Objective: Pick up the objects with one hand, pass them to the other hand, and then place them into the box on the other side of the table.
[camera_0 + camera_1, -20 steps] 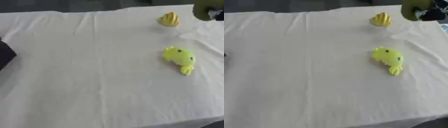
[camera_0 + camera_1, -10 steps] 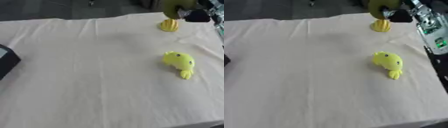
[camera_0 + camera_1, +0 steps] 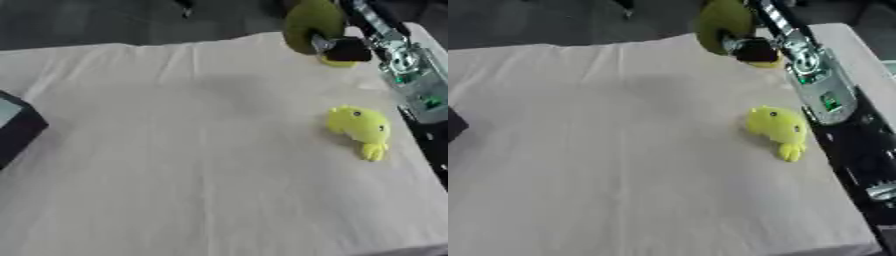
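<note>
Table [image 3: 175, 165]: covered with a creased off-white cloth, filling most of both views.

Right hand [image 3: 343, 49]: enters from the far right on a black-and-silver arm [image 3: 820, 85]. It carries an olive-green rounded object [image 3: 311, 20] at the far edge of the table, fingers curled round it. The object's exact kind cannot be made out.

Yellow striped object [image 3: 337, 61]: mostly hidden just below and behind the right hand, at the far right of the cloth; only a yellow sliver shows.

Yellow plush toy [image 3: 360, 127]: a rounded body with two dark eyes and a small claw pointing toward the near side. It lies on the cloth at the right, apart from the hand and nearer than it.

Black box [image 3: 16, 127]: at the left edge of the table, partly cut off; a pale inner surface shows at its top.
</note>
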Robot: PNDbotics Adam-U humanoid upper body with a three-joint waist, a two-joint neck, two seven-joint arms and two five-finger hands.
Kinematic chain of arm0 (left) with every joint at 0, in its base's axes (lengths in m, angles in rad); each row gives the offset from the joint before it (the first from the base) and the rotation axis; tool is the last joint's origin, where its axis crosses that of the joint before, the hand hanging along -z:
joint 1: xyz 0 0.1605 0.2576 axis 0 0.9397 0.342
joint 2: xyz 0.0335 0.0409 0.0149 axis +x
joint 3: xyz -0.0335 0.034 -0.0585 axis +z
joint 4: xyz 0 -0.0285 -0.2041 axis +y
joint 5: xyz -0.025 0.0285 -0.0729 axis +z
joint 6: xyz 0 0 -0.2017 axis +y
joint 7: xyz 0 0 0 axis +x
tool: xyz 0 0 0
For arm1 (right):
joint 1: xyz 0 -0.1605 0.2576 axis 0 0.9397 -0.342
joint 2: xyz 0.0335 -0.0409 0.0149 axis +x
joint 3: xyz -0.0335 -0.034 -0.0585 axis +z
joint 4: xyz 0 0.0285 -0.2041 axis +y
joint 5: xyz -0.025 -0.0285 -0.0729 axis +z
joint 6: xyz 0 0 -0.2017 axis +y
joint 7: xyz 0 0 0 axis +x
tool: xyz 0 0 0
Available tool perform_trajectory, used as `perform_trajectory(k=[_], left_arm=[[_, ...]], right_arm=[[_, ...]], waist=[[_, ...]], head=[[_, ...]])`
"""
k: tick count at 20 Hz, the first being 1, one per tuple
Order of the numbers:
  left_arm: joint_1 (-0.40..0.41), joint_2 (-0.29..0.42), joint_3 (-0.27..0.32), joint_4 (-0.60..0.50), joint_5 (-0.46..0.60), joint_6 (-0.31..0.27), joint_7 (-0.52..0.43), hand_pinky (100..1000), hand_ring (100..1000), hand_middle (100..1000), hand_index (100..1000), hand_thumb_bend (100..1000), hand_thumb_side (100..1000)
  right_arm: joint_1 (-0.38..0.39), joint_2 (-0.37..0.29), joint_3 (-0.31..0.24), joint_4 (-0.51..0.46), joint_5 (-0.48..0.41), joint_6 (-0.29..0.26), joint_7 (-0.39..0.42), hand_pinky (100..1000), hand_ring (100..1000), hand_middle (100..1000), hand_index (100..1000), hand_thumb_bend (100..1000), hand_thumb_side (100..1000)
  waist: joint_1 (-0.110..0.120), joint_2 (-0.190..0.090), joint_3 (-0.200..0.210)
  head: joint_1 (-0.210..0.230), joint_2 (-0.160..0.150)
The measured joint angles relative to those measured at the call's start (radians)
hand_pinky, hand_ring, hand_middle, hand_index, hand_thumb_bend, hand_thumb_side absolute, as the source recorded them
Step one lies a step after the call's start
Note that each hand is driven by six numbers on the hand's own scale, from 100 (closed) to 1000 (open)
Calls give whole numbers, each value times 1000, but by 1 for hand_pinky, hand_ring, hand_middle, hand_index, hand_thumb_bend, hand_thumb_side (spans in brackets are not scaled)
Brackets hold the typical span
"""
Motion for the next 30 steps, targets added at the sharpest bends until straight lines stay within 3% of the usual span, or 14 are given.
perform_trajectory(k=[7,15,23,30], left_arm=[[-95,43,-84,-8,-63,89,-126,894,893,881,857,100,789],[-230,21,-205,-1,-208,168,-334,894,901,884,870,100,728],[-332,-50,-318,34,-345,202,-403,907,919,901,884,100,612],[-360,-108,-373,89,-449,182,-455,912,925,903,885,123,483]], right_arm=[[-47,90,74,33,81,-26,27,747,666,501,543,100,100],[-96,198,143,97,183,-73,6,747,672,503,544,100,100],[-117,284,182,160,263,-106,-59,745,675,503,543,100,100],[-131,334,213,185,283,-141,-125,741,674,503,544,100,100]], waist=[[10,-3,11],[19,-5,25],[28,-5,45],[30,-5,49]], head=[[-15,16],[-32,25],[-43,25],[-31,25]])
